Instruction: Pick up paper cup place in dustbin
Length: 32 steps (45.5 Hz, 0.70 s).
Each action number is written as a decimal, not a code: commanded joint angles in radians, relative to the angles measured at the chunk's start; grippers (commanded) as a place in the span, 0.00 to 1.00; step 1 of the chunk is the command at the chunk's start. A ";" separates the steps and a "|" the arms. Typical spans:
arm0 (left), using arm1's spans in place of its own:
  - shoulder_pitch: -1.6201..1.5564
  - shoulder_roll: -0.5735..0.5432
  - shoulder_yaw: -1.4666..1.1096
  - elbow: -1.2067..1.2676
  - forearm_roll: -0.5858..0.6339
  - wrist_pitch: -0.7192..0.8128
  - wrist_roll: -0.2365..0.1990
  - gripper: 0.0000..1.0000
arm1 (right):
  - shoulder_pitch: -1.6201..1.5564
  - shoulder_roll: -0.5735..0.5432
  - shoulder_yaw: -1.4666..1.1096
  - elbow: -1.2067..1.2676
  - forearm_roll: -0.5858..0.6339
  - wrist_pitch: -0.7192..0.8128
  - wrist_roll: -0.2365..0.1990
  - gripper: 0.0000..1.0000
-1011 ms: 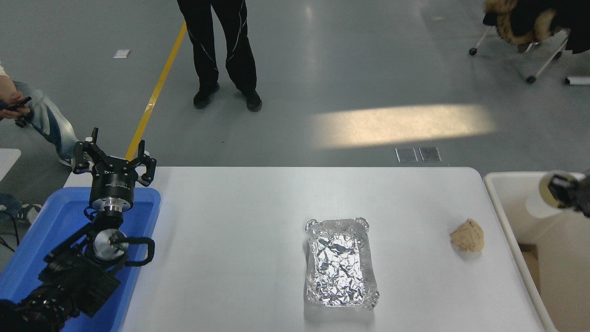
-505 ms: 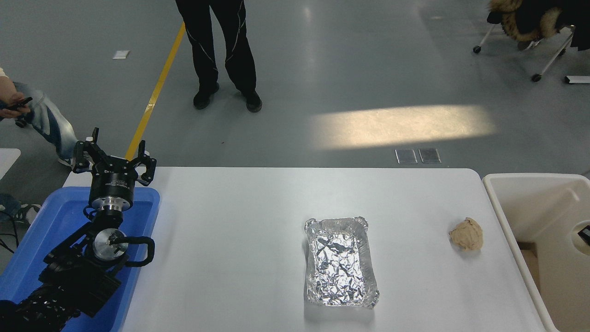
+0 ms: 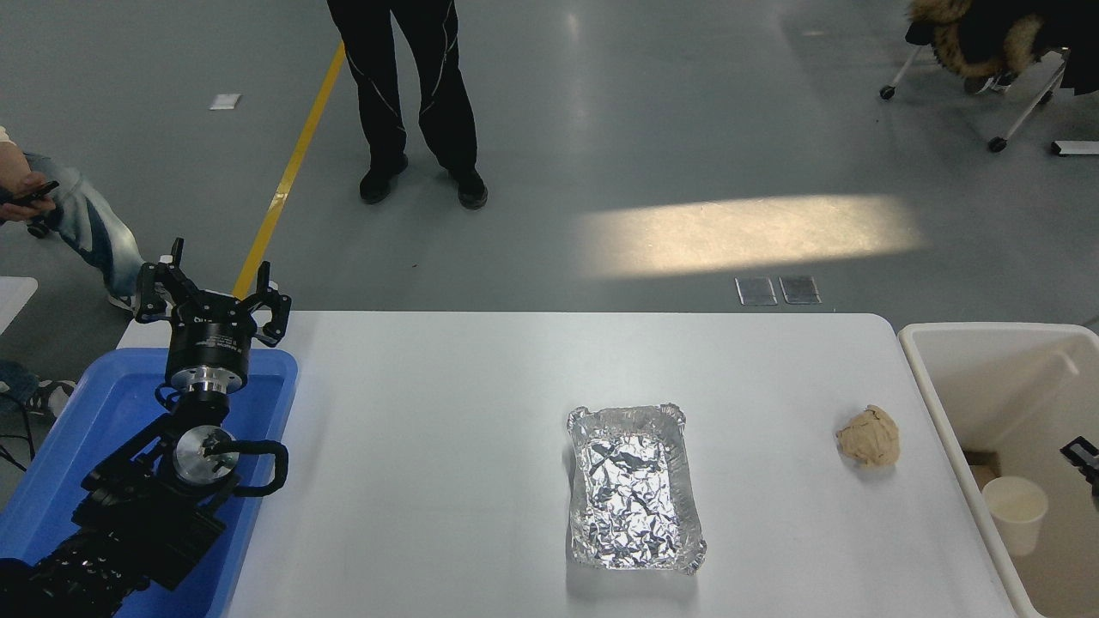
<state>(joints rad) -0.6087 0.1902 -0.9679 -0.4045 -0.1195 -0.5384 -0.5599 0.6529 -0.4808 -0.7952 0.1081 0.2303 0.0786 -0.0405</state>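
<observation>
The white paper cup (image 3: pixel 1015 512) is falling, mouth up, inside the off-white dustbin (image 3: pixel 943 403) at the table's right end, near its left wall. Only a small black tip of my right gripper (image 3: pixel 1083 455) shows at the right edge, above and to the right of the cup and apart from it. My left gripper (image 3: pixel 210 287) is parked open and empty over the far end of the blue bin at the lower left.
A crinkled foil tray (image 3: pixel 634 487) sits at mid-table. A crumpled tan paper ball (image 3: pixel 869 437) lies near the table's right edge. A blue bin (image 3: pixel 103 403) stands at the left. A person stands beyond the far edge, and another sits at the far left.
My right gripper carried the cup down over the dustbin and let it go. The cup is now dropping into the bin, and the gripper has drawn back to the right edge.
</observation>
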 commanded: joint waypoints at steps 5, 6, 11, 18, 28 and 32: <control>0.000 0.000 0.001 0.000 0.001 -0.002 0.000 0.99 | 0.184 -0.100 -0.015 0.210 -0.023 0.047 0.008 1.00; 0.000 0.000 0.001 0.000 0.001 -0.002 0.000 0.99 | 0.227 -0.122 -0.015 0.267 -0.034 0.047 0.008 1.00; -0.002 0.000 0.001 0.000 0.003 -0.002 0.001 0.99 | 0.422 -0.249 -0.019 0.565 -0.152 0.046 0.008 1.00; -0.002 0.000 0.003 0.000 0.004 -0.002 0.001 0.99 | 0.724 -0.302 -0.194 0.875 -0.298 0.046 0.005 1.00; -0.002 0.000 0.003 0.000 0.004 -0.002 0.001 0.99 | 1.236 -0.257 -0.522 1.283 -0.298 0.108 0.007 1.00; 0.000 0.002 0.003 0.000 0.003 -0.002 0.001 0.99 | 1.467 -0.184 -0.610 1.461 -0.295 0.138 0.005 1.00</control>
<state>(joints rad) -0.6105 0.1903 -0.9651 -0.4050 -0.1152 -0.5400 -0.5580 1.5669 -0.7330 -1.1407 1.1022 -0.0295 0.1524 -0.0345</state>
